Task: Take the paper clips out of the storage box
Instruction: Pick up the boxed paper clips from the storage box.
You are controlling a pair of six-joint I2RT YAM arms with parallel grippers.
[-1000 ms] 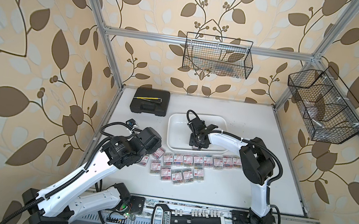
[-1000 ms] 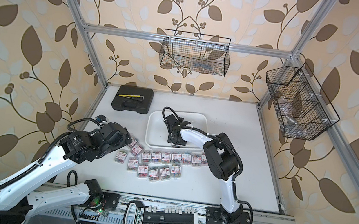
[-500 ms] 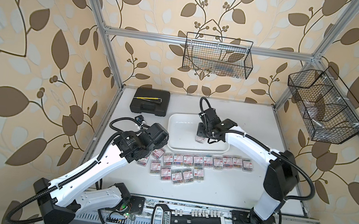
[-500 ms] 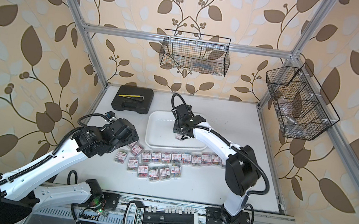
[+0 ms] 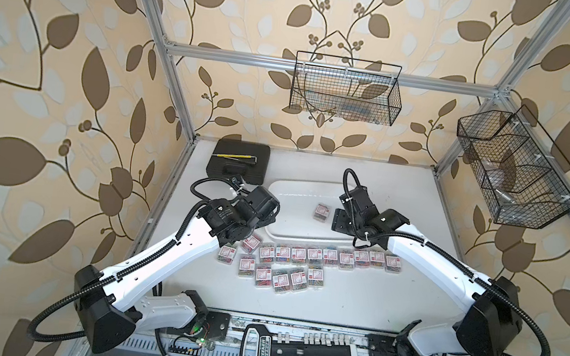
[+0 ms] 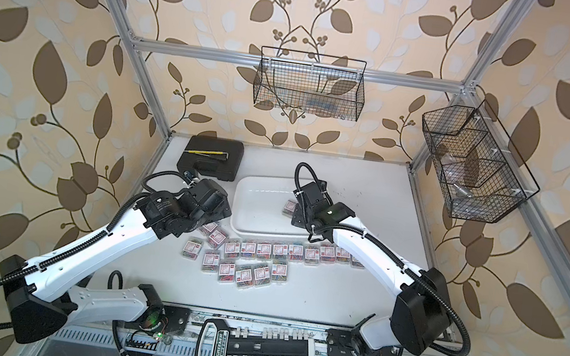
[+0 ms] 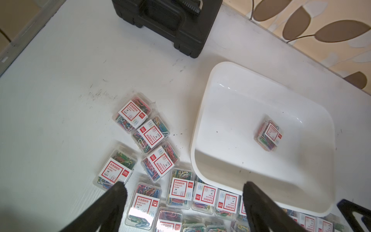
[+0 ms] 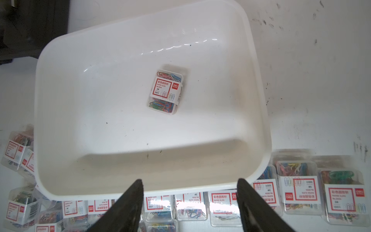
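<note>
The storage box is a shallow white tray at mid-table, also seen in the wrist views. One clear box of paper clips lies flat inside it, touched by nothing. Several more boxes of paper clips lie in rows on the table in front of the tray. My right gripper is open and empty, over the tray's right front part. My left gripper is open and empty, above the boxes by the tray's left end.
A black hard case with a yellow pen on it lies at the back left. Black wire baskets hang on the back wall and the right wall. A socket rail lies along the front frame.
My right gripper has opened wider and drawn back to the right of the box in the tray, its elbow swinging out right. My left arm has reached farther toward the tray's left end.
</note>
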